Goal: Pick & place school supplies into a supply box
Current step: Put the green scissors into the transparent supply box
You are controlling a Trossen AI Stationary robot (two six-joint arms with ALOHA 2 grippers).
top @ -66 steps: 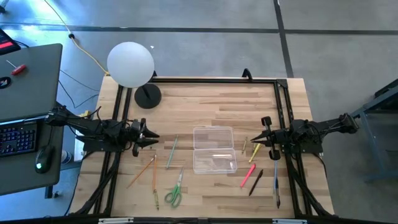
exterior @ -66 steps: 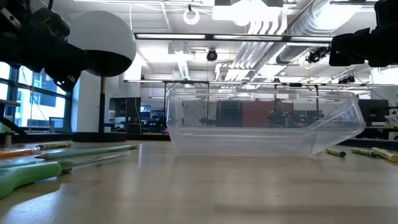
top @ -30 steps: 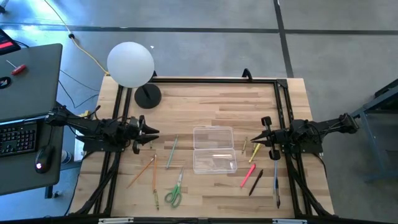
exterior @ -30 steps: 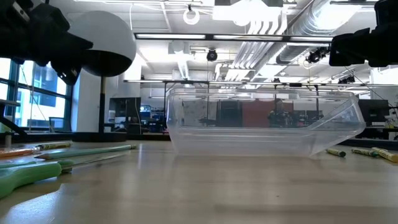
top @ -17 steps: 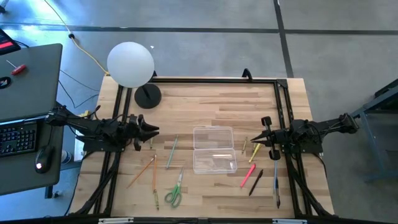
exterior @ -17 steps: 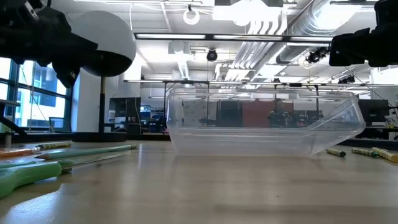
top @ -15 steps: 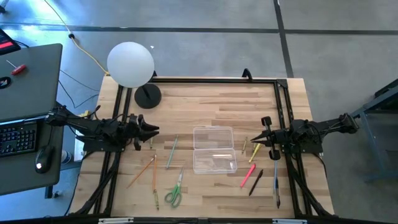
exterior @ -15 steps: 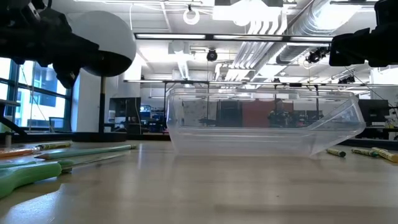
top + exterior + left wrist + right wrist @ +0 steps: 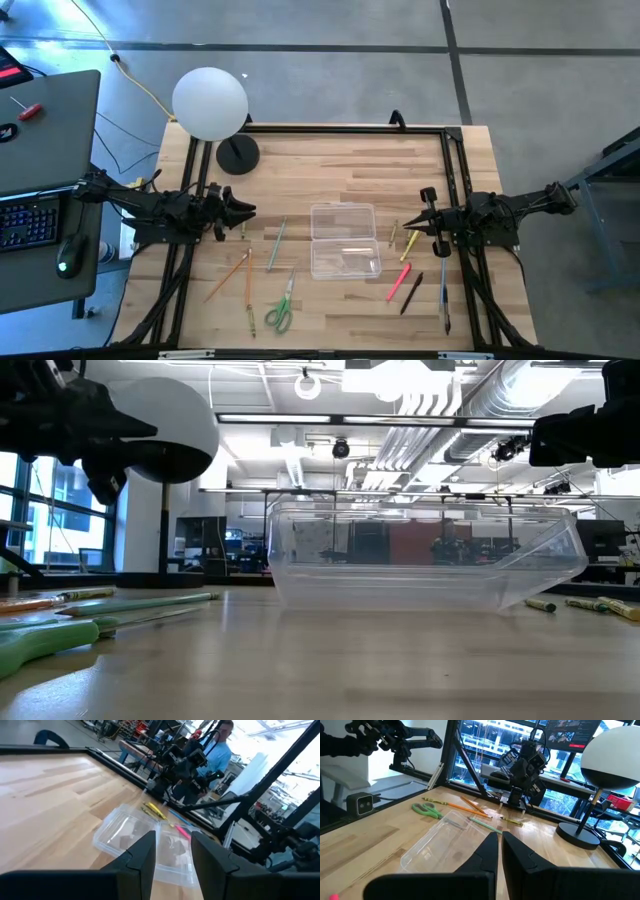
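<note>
Left gripper [image 9: 243, 211]: sat at the left-centre of the high view, above the table and clear of everything; in its wrist view the two fingers [image 9: 145, 857] stood apart with nothing between them.
Orange pencils [image 9: 238, 273]: lay at lower left of the high view, near the left gripper. Likely light, stiff and prone to roll; best pinched across the shaft near mid-length.
Green pencil [image 9: 276, 243]: lay between the left gripper and the box, well clear of both. It should handle the same way, with a grip across its middle.
Scissors [image 9: 280, 311]: lay at bottom centre-left, green handles lowest. Probably heavier and flat; the closed blades looked the easiest place to pinch.
Supply box [image 9: 344, 239]: lay at the centre of the table, clear plastic with its lid folded open. It seemed light and likely to slide if nudged.
Yellow-green pieces [image 9: 400, 233]: lay just right of the box; small, and hard to grip.
Pink pen [image 9: 400, 280]: lay at lower right, beside a black pen [image 9: 411, 292]. Smooth barrels, possibly slippery.
Right gripper [image 9: 417, 226]: sat right of the box; its wrist view showed the fingers [image 9: 488, 851] nearly together, holding nothing.
</note>
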